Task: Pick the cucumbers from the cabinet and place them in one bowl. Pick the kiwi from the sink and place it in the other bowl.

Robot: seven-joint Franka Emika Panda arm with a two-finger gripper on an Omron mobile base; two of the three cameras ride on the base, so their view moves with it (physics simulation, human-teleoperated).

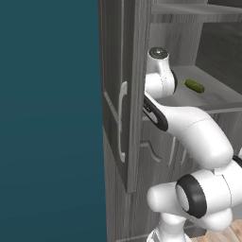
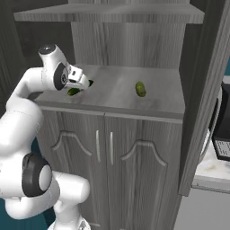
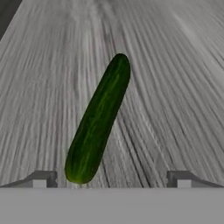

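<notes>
In the left base view, the white arm is seen nearest, rising past the open door [image 1: 120,94] of the cabinet [image 1: 156,156] and reaching onto its shelf [image 1: 208,97]. One cucumber [image 1: 194,85] lies on that shelf beyond the wrist; the jaws are hidden behind the wrist here.

In the right base view, the gripper [image 2: 88,83] is held low over the shelf [image 2: 117,96] at its left part. A nearer cucumber [image 2: 73,91] is partly covered beneath it, while a second cucumber [image 2: 140,88] lies well apart toward the shelf's right side.

In the hand view, the two finger tips [image 3: 43,178] are set wide apart, so the jaws are released and nothing is held. The nearer cucumber [image 3: 99,119] lies on the shelf between and just ahead of them, its near end closer to the left tip. Its long axis runs forward and slightly rightward, roughly along the line of approach, so closing across its width is judged feasible after a short descent.
</notes>
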